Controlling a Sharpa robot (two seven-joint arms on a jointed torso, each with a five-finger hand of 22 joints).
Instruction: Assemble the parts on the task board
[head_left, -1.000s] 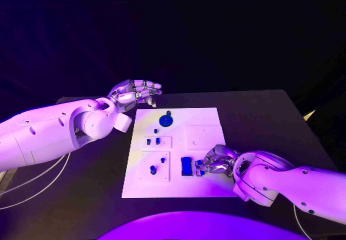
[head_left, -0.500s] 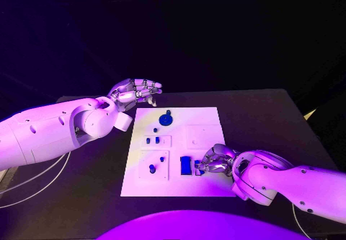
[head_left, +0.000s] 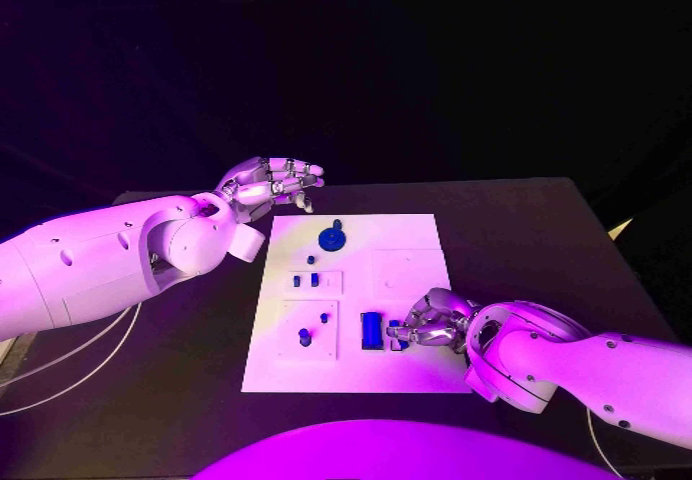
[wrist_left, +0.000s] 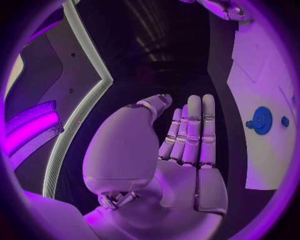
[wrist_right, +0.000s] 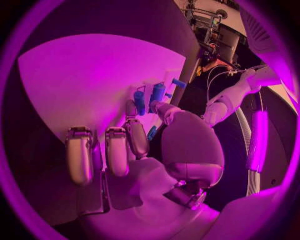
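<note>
At the near edge of the white board on the counter, the right robot hand stayed curled around a small blue piece beside the blue block, barely shifted, insertion apparently unfinished; the left robot hand hovered empty, fingers loosely apart.

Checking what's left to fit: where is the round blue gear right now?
In the head view, the gear sits at the board's far end, left of centre, nearest the left hand.

A black table spreads across the view, with white cables trailing at eight o'clock.
</note>
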